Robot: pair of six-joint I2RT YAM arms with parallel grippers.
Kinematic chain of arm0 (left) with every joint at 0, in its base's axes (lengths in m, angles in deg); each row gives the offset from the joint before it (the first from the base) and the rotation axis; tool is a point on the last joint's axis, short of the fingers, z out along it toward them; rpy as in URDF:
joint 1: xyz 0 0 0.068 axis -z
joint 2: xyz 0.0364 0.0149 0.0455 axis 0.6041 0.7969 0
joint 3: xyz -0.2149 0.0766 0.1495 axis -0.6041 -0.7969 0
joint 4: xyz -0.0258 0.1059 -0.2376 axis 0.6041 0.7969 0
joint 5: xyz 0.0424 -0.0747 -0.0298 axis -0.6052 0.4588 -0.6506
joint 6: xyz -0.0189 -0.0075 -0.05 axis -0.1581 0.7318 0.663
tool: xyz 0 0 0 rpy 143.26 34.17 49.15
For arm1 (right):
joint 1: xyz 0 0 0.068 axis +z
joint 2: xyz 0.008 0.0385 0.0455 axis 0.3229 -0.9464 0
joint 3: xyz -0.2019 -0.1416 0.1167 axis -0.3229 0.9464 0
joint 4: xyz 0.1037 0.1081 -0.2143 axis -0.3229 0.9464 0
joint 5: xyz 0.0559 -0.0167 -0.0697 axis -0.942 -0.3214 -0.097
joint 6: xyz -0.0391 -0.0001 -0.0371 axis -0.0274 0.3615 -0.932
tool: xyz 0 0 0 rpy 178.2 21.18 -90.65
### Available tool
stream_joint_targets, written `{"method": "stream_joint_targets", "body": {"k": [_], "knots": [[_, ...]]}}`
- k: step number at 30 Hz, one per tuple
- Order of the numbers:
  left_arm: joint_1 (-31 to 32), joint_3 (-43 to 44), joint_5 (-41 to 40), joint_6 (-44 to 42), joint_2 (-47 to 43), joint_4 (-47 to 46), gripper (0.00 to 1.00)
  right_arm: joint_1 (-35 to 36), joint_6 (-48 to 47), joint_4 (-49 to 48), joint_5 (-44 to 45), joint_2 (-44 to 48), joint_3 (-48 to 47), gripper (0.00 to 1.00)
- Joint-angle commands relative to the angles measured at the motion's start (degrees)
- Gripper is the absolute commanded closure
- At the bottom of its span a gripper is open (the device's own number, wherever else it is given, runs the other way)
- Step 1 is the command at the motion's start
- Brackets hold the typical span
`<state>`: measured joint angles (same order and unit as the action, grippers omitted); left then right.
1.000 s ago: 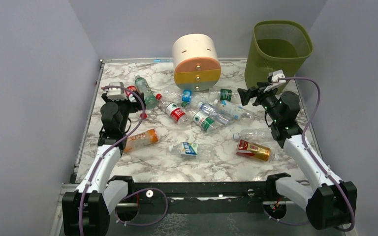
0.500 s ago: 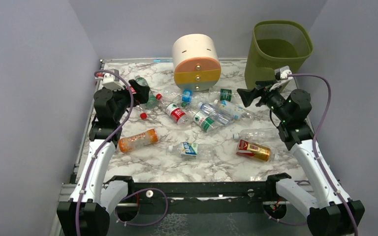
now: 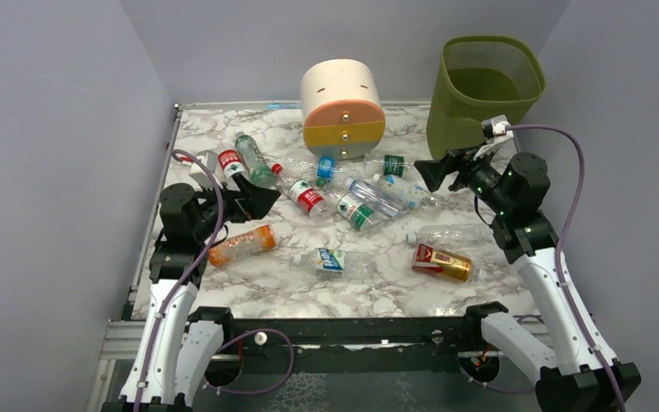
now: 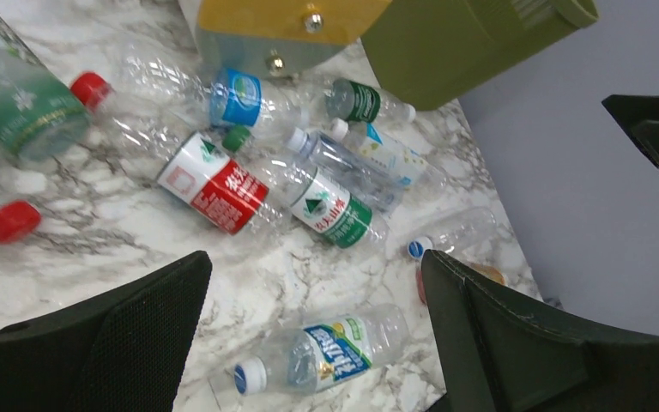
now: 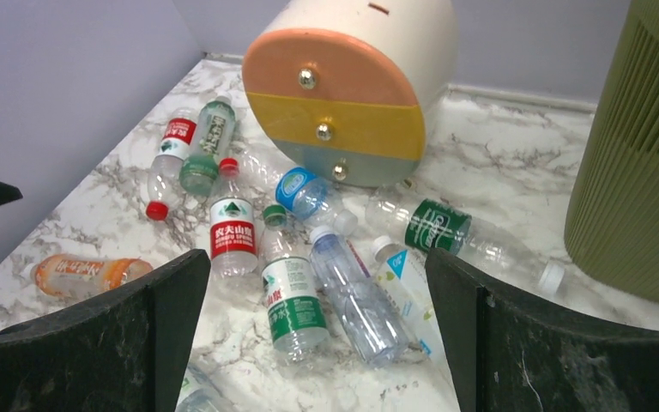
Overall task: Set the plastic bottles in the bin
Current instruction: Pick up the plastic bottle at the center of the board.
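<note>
Several plastic bottles lie scattered on the marble table (image 3: 223, 292). Among them are an orange-filled one (image 3: 240, 245), a blue-labelled one (image 3: 330, 260) and a red-and-gold one (image 3: 442, 262). A heap with red and green labels (image 3: 356, 212) lies mid-table. The olive mesh bin (image 3: 489, 86) stands at the back right. My left gripper (image 3: 257, 199) hangs open above the table's left side, holding nothing. In the left wrist view the left gripper (image 4: 316, 262) is above bare table. My right gripper (image 3: 426, 174) is open beside the bin. In the right wrist view the right gripper (image 5: 317, 257) is over a green-labelled bottle (image 5: 292, 305).
A round cream, orange and yellow drawer unit (image 3: 341, 107) stands at the back centre, with bottles against its front. Grey walls close in on the left, back and right. More bottles (image 3: 244, 159) lie at the back left.
My left gripper has swung away from the back-left bottles, turning right and coming nearer. The right wrist has shifted slightly right. Both grippers stayed open and no bottle moved.
</note>
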<state>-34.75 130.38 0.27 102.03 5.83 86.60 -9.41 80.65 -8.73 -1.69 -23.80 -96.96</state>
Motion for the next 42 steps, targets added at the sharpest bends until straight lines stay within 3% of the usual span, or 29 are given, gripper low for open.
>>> {"method": "stream_joint_targets", "body": {"k": [1, 7, 10, 15, 21, 28, 30, 37, 42], "knots": [[0.31, -4.03, 7.38, 4.04, -1.02, 1.99, 0.01, 0.24, 1.72, 9.61, 2.40, -1.19, -2.23, 0.01], [0.31, -3.70, 2.51, 4.82, -4.40, 4.47, 0.01, 0.24, 2.67, 21.84, 8.89, -8.64, -9.15, 0.01], [0.31, -4.21, 5.52, 6.26, -3.49, 2.12, 0.01, 0.24, 3.71, 23.63, 10.14, -9.42, -9.86, 0.01], [0.33, -7.79, 11.17, 10.37, -2.18, -5.80, 0.01, 0.23, 11.19, 28.63, 20.13, -8.36, -10.49, 0.01], [0.31, -9.63, 12.65, 12.37, -4.70, -9.39, 0.01, 0.21, 13.11, 24.81, 6.22, -3.88, -7.14, 0.01], [0.31, -4.47, 14.82, 12.30, -0.77, -8.68, 0.01, 0.24, 8.10, 27.68, -9.67, -6.95, -3.50, 0.01], [0.31, -1.27, 15.54, 12.36, -0.13, -8.59, 0.01, 0.24, 8.54, 27.52, -9.62, -6.92, -1.14, 0.01], [0.31, 9.74, 8.99, 7.53, 1.64, 5.56, 0.01, 0.24, 12.44, 20.90, -15.34, -7.06, 6.00, 0.00], [0.29, 11.09, 10.10, 7.63, 1.49, 6.03, 0.01, 0.24, 9.62, 25.08, -11.52, -7.32, 4.83, 0.01]]}}
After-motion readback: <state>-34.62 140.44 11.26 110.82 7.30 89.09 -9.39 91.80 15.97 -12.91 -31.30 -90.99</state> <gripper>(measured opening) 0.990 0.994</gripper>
